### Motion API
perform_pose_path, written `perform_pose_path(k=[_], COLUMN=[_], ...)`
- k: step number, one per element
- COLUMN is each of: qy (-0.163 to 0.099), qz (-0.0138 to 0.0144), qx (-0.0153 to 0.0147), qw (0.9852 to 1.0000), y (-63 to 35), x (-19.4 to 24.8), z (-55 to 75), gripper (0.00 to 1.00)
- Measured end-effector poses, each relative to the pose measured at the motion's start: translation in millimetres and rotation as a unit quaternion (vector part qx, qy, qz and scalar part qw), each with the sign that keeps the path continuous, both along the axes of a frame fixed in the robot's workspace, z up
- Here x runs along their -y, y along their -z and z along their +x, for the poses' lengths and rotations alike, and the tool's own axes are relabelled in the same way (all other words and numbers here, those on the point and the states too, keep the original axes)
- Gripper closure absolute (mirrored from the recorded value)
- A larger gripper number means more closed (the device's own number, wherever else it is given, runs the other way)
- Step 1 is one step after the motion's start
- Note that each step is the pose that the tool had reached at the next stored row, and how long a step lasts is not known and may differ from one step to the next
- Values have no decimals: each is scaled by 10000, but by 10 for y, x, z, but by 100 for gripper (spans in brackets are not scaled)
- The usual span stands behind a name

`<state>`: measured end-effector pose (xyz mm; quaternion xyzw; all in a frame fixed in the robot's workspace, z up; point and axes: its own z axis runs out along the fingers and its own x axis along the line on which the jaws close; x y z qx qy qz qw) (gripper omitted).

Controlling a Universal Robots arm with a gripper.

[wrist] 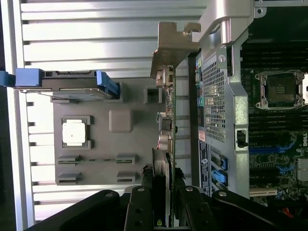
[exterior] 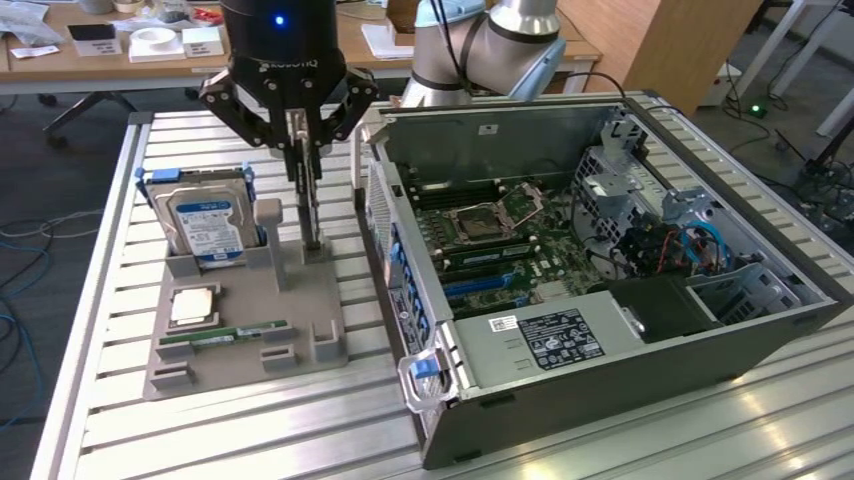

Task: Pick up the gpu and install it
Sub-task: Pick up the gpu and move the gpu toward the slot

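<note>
The gpu (exterior: 312, 215) stands edge-on as a thin dark strip, its lower end at the slot of the grey holder tray (exterior: 300, 300). My gripper (exterior: 307, 165) hangs straight above it, fingers shut on the card's upper part. In the wrist view the gpu (wrist: 169, 120) runs away from my gripper (wrist: 163, 185), with its silver bracket (wrist: 174, 43) at the far end and one black finger on each side. Whether the card has left the slot I cannot tell. The open computer case (exterior: 601, 380) lies to the exterior view's right, motherboard (exterior: 494, 240) exposed.
On the holder tray (wrist: 134, 154) stand a blue-labelled hard drive (exterior: 207, 215), a processor chip (exterior: 194, 305) and a green memory stick (exterior: 224, 335). The case wall (wrist: 226, 96) is close beside the card. Everything rests on a slatted metal table (exterior: 267, 430). Desks stand behind.
</note>
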<state>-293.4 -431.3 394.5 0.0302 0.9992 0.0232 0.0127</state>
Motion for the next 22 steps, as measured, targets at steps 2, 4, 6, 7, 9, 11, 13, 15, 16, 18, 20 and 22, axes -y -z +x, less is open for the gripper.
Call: perform_pose_path(k=[2, 4, 6, 7, 9, 11, 13, 15, 16, 18, 20, 22], qy=[0, 0, 0, 0, 0, 0, 0, 0, -1, 0, 0, 0], qz=[0, 1, 2, 3, 3, 3, 2, 2, 2, 2, 3, 2], qx=[0, 1, 1, 2, 2, 1, 1, 0, 0, 1, 1, 1], qw=[10000, 10000, 10000, 10000, 10000, 10000, 10000, 10000, 10000, 10000, 10000, 10000], y=[-23, -58, -88, -91, -90, -91, -92, -92, -93, -92, -91, -92], x=[0, 0, 0, 0, 0, 0, 0, 0, 0, 0, 0, 0], z=[0, 0, 0, 0, 0, 0, 0, 2, 9, 30, 63, 100], gripper=[73, 73, 73, 73, 73, 73, 73, 73, 73, 73, 73, 73])
